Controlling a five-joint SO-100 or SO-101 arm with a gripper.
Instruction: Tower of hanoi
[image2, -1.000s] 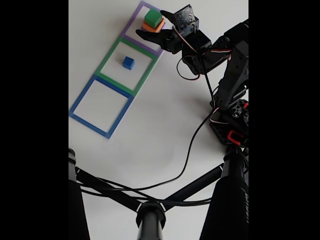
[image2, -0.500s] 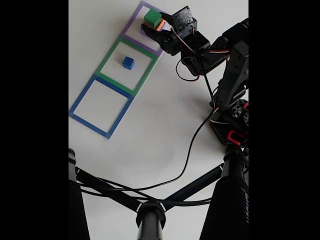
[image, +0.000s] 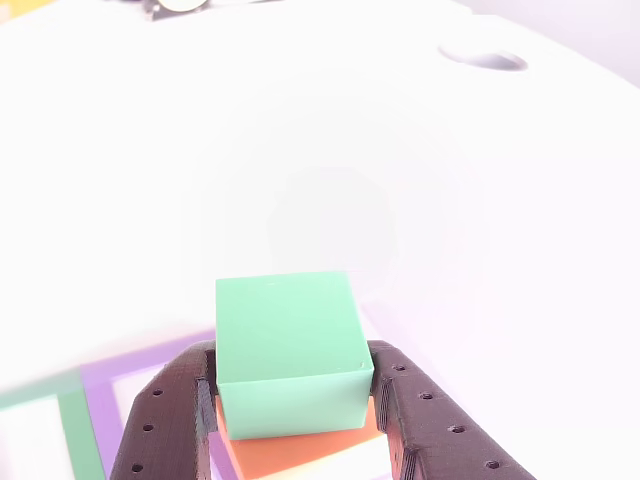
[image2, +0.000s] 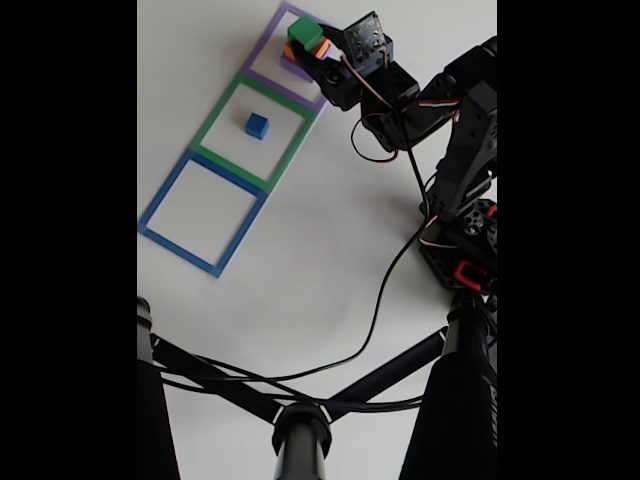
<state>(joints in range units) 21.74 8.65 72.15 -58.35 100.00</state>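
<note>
White tabletop fills most of the fixed view, with three flat square outlines laid in a diagonal row: a blue outline nearest the camera, a green outline in the middle, a purple outline at the far end. We see the small blue cube sitting alone inside the green outline. The green block is held just above the orange block, which sits in the purple outline.

Our gripper brackets the green block, one dark finger on each side. In the other view the fingers appear to press its side faces, so we judge the gripper is clamped on the green block, though we cannot confirm full contact. We cannot make out a purple block from either view.

The main risk we see is the orange block coming along: the finger tips reach down near its top edge, so they might catch or drag it on the lift. The grip also sits low on the green block, which could tip it as it rises.

Room is generous toward the blue outline, which holds nothing. The green outline already holds the cube, so a low sweep across it could knock that cube. The black cable lies on the arm's side, well apart from the outlines.
</note>
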